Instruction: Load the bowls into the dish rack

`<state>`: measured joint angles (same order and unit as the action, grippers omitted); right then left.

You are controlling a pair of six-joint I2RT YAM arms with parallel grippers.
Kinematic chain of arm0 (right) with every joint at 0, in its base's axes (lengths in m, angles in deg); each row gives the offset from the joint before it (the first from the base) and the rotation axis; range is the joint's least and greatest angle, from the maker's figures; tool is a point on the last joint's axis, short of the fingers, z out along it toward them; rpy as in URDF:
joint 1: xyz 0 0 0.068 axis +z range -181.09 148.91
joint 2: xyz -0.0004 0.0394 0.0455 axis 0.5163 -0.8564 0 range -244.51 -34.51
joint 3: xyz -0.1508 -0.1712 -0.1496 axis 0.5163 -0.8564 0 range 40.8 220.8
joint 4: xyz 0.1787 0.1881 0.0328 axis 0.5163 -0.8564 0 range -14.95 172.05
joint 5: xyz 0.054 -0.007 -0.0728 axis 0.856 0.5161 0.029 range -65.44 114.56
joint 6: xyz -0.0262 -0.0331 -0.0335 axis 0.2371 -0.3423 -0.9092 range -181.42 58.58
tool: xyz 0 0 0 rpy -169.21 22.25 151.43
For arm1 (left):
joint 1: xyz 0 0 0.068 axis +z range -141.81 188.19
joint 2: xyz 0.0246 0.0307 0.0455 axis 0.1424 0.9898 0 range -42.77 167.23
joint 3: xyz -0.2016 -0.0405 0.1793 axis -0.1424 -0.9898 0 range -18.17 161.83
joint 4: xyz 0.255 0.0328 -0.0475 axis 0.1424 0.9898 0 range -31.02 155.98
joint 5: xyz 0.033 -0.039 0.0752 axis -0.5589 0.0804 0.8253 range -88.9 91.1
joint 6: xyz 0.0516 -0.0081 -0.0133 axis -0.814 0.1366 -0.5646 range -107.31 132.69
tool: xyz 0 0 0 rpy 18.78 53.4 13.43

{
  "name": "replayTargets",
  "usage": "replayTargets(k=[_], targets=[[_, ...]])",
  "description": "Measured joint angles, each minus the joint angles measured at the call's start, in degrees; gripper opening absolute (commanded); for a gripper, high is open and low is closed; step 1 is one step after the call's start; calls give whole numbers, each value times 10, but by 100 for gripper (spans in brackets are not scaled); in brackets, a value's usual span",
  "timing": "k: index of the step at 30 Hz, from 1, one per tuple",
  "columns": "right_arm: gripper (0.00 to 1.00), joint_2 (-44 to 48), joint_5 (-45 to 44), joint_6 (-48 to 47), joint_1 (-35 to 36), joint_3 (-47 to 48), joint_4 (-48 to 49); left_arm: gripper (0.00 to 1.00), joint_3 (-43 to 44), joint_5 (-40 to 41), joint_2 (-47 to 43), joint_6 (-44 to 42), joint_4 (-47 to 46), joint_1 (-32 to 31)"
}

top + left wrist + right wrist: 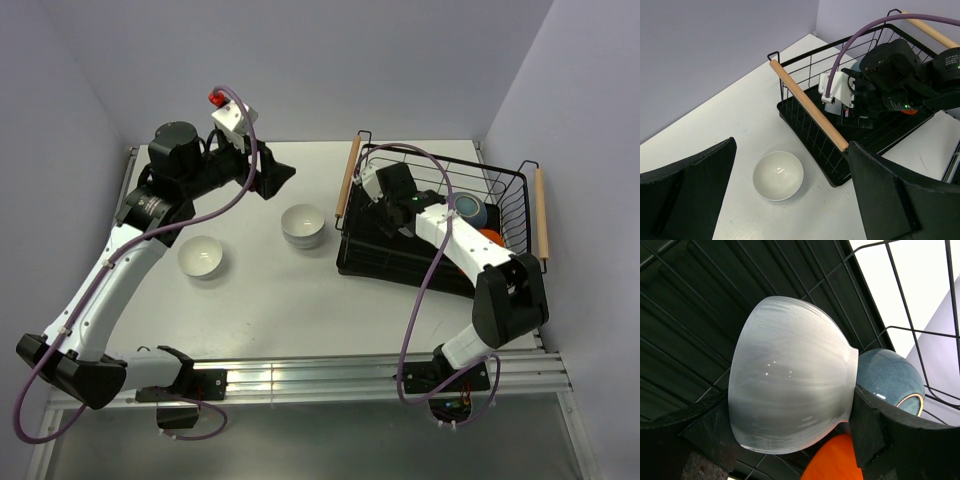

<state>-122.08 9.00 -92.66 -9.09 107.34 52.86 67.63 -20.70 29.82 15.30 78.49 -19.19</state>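
No readable text, label, brand or number is showing in any view. A faint pale marking is sitting on the black joint housing (951, 61) at the right edge of the left wrist view, but it is too small to read.

A white table (300, 290) stands between pale lilac walls (300, 60)
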Motion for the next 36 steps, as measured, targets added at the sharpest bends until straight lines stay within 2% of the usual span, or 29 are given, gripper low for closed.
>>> replayTargets(k=[2,3,4,5,6,10,11,14,18,36], targets=[[20,0,0,-2,0,0,0,99,-1,0,-1,0,0,0],[31,0,1,-2,1,0,-1,99,-2,0,-2,0,0,0],[36,0,1,-2,2,0,-2,99,-3,0,-2,0,0,0],[48,0,2,-2,4,0,-3,99,-3,0,-2,0,1,0],[54,0,2,-3,6,0,-5,99,-3,0,-2,0,1,0],[74,0,3,-3,13,0,-13,99,-3,0,-2,0,1,0],[82,0,4,-3,13,1,-16,99,-3,-1,-2,0,0,0],[91,0,10,0,14,3,-24,99,-3,-3,-2,0,1,0],[100,0,21,3,14,3,-39,99,-3,-4,-2,0,0,1],[100,0,83,18,14,29,-95,99,-3,-9,-2,-1,1,1]])
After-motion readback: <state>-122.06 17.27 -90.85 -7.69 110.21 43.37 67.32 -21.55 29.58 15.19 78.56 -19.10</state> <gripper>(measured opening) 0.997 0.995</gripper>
